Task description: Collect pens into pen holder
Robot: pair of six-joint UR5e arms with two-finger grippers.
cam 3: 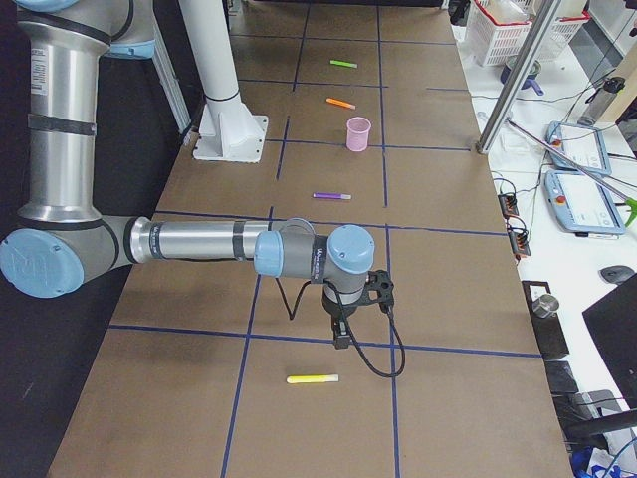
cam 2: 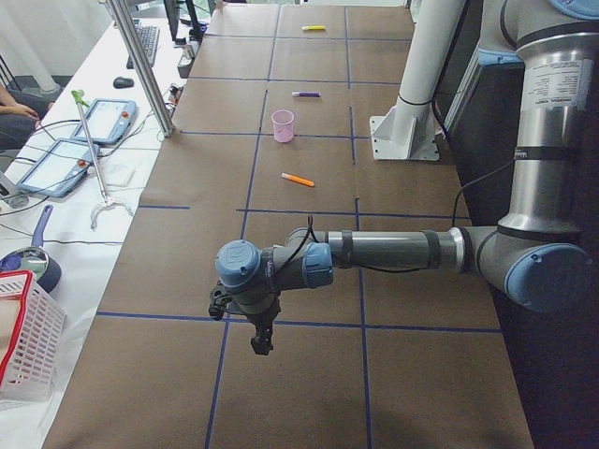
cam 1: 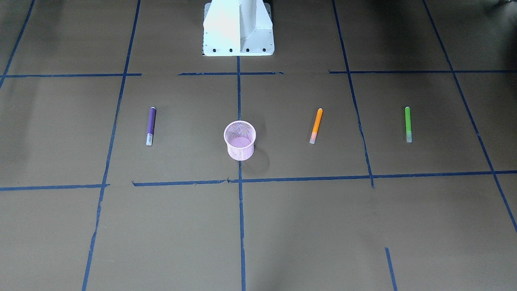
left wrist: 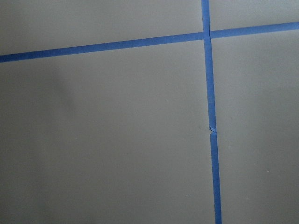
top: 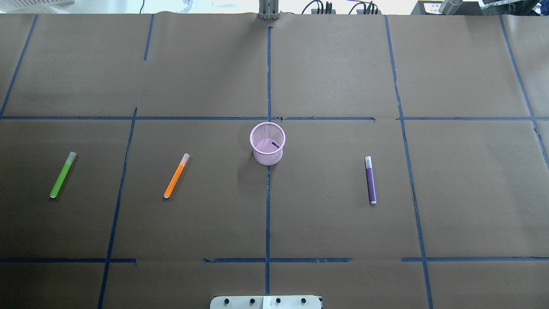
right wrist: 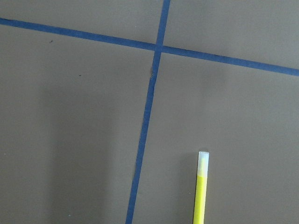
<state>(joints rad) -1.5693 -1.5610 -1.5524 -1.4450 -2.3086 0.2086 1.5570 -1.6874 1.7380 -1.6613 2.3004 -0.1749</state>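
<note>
Pens point(top: 176, 176) flanking pen holder point(top: 267, 159), well apart from jaws

overhead: above white metal robot base point(top: 266, 302), looking forward-down | front: opposite, facing that base | sides: along brown paper-covered surface point(cam 2: 225, 103) from each end | wrists: close over it | overhead/front share round pink wire-mesh cup point(top: 268, 159)

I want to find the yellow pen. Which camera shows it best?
The exterior right view: the whole yellow pen lies there. The right wrist view cuts it off; exterior left shows it tiny and far; the others miss it.
</note>
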